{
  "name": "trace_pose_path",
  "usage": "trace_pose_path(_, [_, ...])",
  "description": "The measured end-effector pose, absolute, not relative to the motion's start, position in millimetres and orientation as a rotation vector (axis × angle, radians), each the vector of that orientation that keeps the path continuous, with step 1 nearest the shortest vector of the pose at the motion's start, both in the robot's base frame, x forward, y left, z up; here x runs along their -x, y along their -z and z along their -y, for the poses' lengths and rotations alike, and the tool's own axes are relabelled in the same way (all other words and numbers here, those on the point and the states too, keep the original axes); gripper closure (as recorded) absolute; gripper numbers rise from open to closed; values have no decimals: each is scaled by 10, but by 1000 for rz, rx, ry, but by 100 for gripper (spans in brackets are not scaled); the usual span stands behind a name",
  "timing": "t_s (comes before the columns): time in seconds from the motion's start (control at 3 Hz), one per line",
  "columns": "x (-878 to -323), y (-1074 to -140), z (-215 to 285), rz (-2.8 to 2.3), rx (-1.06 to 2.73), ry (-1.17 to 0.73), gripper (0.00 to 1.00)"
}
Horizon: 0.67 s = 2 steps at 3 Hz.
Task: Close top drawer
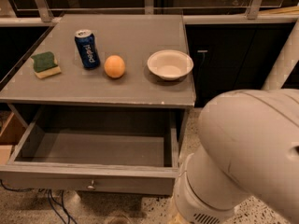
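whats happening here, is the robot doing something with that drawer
A robot arm fills the lower right, next to the top drawer, which stands wide open and empty. The gripper is out of view, so no contact with the drawer shows. A sponge, can, orange and bowl sit on the cabinet top.

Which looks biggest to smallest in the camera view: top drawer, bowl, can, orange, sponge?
1. top drawer
2. bowl
3. can and sponge look alike, unranked
4. orange
The gripper is not in view; only the arm shows, lower right.
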<state>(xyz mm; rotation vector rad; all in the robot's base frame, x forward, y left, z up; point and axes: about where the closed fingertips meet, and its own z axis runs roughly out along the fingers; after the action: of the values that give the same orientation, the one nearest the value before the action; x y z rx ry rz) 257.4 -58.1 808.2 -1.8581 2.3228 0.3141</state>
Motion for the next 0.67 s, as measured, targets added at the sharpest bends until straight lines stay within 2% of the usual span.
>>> trace_pose_path(0.33, [-2800, -7771, 352, -2289, 1866, -362, 100])
trace_pose_path(0.67, [-2765, -7743, 362, -2304, 1864, -354, 100])
